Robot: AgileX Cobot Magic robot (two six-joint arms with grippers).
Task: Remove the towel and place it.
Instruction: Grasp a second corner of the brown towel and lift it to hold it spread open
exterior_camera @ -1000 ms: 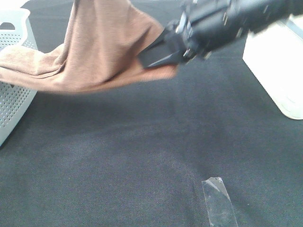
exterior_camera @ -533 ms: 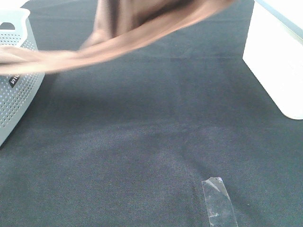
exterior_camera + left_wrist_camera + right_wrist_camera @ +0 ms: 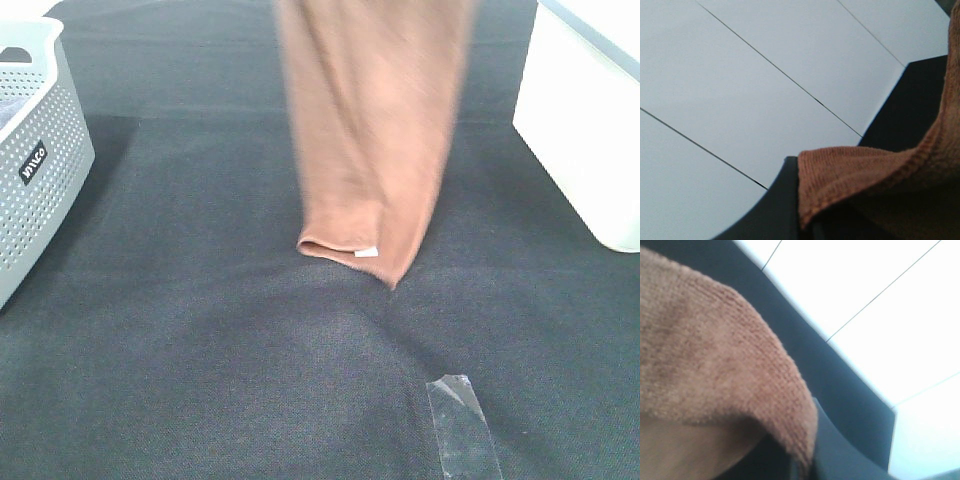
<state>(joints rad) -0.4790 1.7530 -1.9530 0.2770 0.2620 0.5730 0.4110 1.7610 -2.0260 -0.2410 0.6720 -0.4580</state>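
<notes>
The brown towel [image 3: 375,130] hangs down from above the top of the exterior high view, over the middle of the black table. Its lower hem with a small white tag [image 3: 367,252] reaches down to the cloth or just above it. Neither gripper shows in that view. In the left wrist view, my left gripper [image 3: 807,227] is shut on a hemmed edge of the towel [image 3: 860,172], beside a dark finger [image 3: 782,205]. In the right wrist view, my right gripper [image 3: 802,465] pinches another part of the towel [image 3: 705,350] against a dark finger [image 3: 840,452].
A white perforated basket [image 3: 40,170] stands at the left edge. A white box [image 3: 585,130] stands at the right. A strip of clear tape [image 3: 462,425] lies on the black tablecloth [image 3: 200,350] near the front.
The towel has come off the basket and now hangs straight down over the table's middle. The right arm has risen out of the exterior view.
</notes>
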